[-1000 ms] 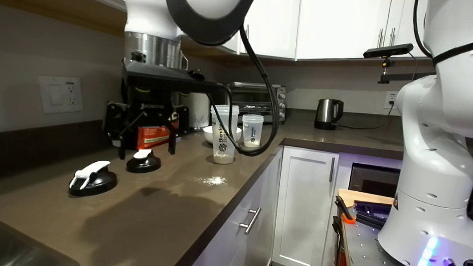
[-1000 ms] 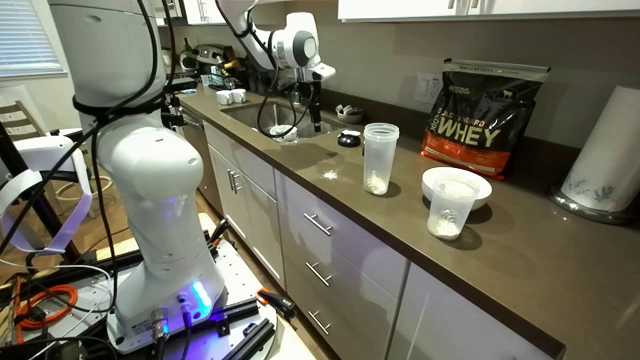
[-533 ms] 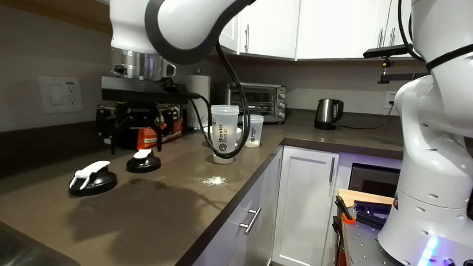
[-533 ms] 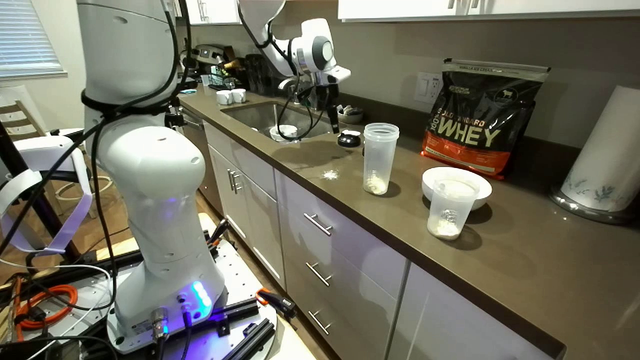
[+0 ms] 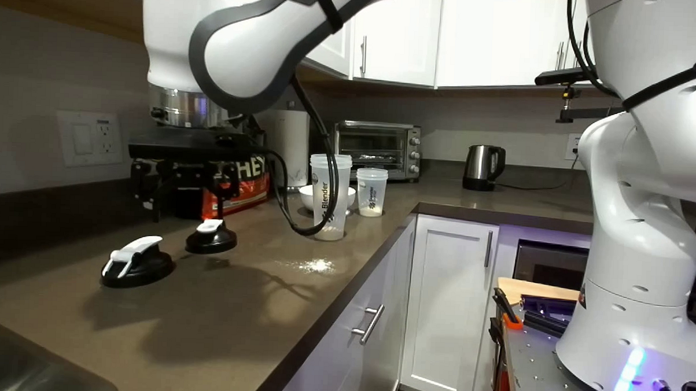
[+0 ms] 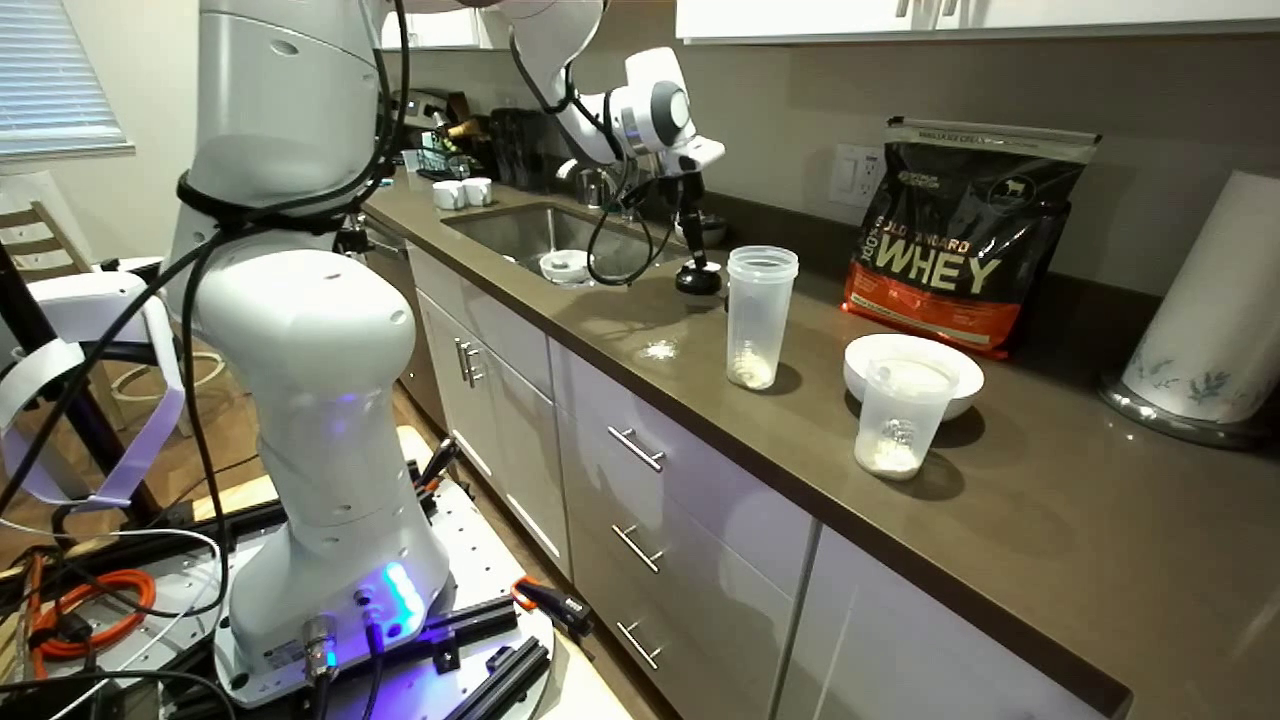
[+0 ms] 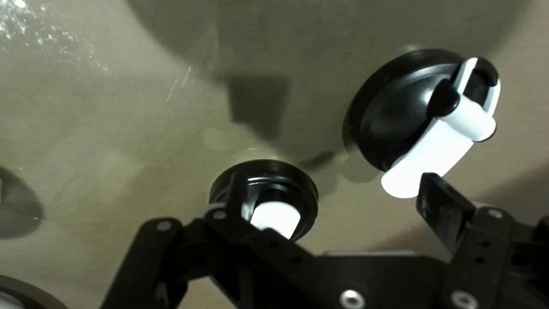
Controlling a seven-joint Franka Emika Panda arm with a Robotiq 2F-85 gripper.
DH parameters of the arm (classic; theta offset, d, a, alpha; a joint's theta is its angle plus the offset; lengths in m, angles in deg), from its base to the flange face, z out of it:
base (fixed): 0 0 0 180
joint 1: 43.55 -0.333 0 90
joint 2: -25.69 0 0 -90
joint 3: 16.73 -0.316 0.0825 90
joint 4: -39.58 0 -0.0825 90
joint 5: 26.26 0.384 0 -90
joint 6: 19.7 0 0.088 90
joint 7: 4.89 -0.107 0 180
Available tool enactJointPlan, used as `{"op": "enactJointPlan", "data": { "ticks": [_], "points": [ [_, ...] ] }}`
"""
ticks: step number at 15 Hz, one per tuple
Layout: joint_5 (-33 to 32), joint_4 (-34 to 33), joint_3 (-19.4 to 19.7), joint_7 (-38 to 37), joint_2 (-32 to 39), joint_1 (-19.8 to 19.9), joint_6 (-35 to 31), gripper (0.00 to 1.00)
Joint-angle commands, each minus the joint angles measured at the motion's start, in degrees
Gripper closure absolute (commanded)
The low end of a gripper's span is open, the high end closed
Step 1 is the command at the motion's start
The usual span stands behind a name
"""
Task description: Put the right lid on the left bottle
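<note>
The right lid [image 5: 212, 244] is a small black disc with a white flap, lying on the counter. It also shows in an exterior view [image 6: 698, 282] and the wrist view [image 7: 302, 189]. The left bottle [image 5: 328, 186] is tall, clear, upright and open-topped, with a little powder inside; it also stands in an exterior view [image 6: 762, 310]. My gripper [image 5: 187, 210] is open and empty above the counter, fingers down. In the wrist view my gripper [image 7: 332, 186] has its left finger overlapping the right lid, partly hiding it. In an exterior view the gripper [image 6: 697, 256] appears just above this lid.
A larger black lid [image 5: 138, 263] with a white flap lies beside the right lid. A shorter clear cup [image 6: 905, 415], a white bowl [image 6: 965, 375], a whey bag [image 6: 965, 235] and a paper towel roll [image 6: 1210, 300] stand along the counter. Spilled powder [image 5: 316, 265] lies before the bottle. A sink [image 6: 520, 225] is nearby.
My open gripper has moved left in an exterior view and right in another, coming over the right lid. Its cable swung along, crossing the bottle in view. Lids and bottles have not moved.
</note>
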Motion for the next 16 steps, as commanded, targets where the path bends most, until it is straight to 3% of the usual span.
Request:
{"op": "enactJointPlan", "data": {
  "ticks": [1,8,16],
  "points": [
    [-2.72,-2.01,2.20,-3.90,1.99,-1.68,0.27,0.00],
    [-6.54,-3.89,5.20,-11.41,3.58,-3.31,1.83,0.00],
    [-5.74,-7.69,5.52,-19.57,6.50,-3.23,7.64,0.00]
  ]
}}
